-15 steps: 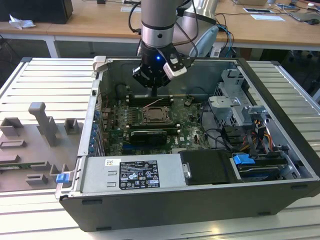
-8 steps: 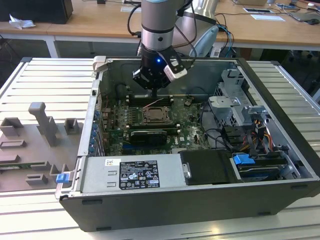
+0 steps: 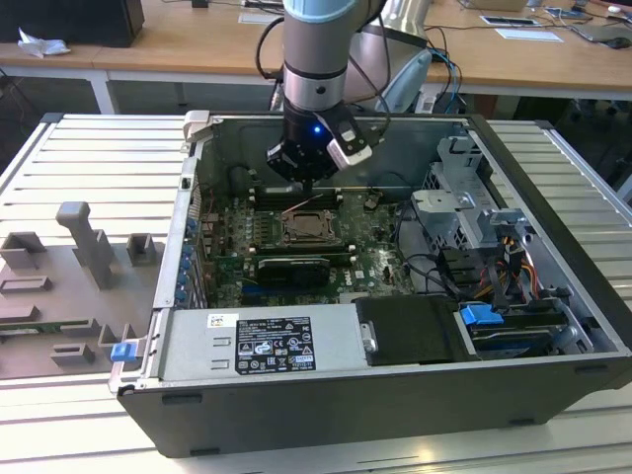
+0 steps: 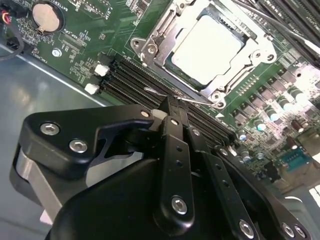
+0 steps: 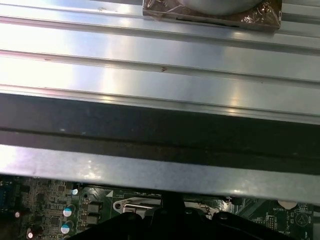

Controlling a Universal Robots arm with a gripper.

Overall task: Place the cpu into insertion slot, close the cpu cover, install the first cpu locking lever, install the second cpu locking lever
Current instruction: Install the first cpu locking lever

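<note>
**Claw tip at a wire lever beside the covered socket**

In the exterior view the gripper (image 3: 308, 181) hangs inside the open, dark grey computer case (image 3: 326, 425), low over the green motherboard (image 3: 370, 262). In the second wrist view the gripper (image 4: 171, 102) shows matte black link bars studded with round silver screws. They taper to one narrow tip where the fingers (image 4: 178, 149) are drawn together with no gap between them.

A thin, bright wire locking lever (image 4: 192, 100) runs right at that tip; whether the tip pinches it or only touches it cannot be told. Directly under the claw lie long black memory slots (image 4: 130, 80) with white end clips.

Just past the tip sits the insertion slot (image 4: 147, 50), a square socket with a silvery, screw-cornered rim. The cpu (image 4: 207, 47) rests in it, a flat square with a smooth, pale metal top. The cpu cover (image 4: 255, 47), a thin stamped metal frame, lies down around the chip, which shows through its square window.

Further beyond the claw, round-topped capacitors (image 4: 272, 112) stand in a row. In the first wrist view, ribbed shiny metal (image 5: 150, 50) lies beyond the gripper (image 5: 172, 200).
</note>
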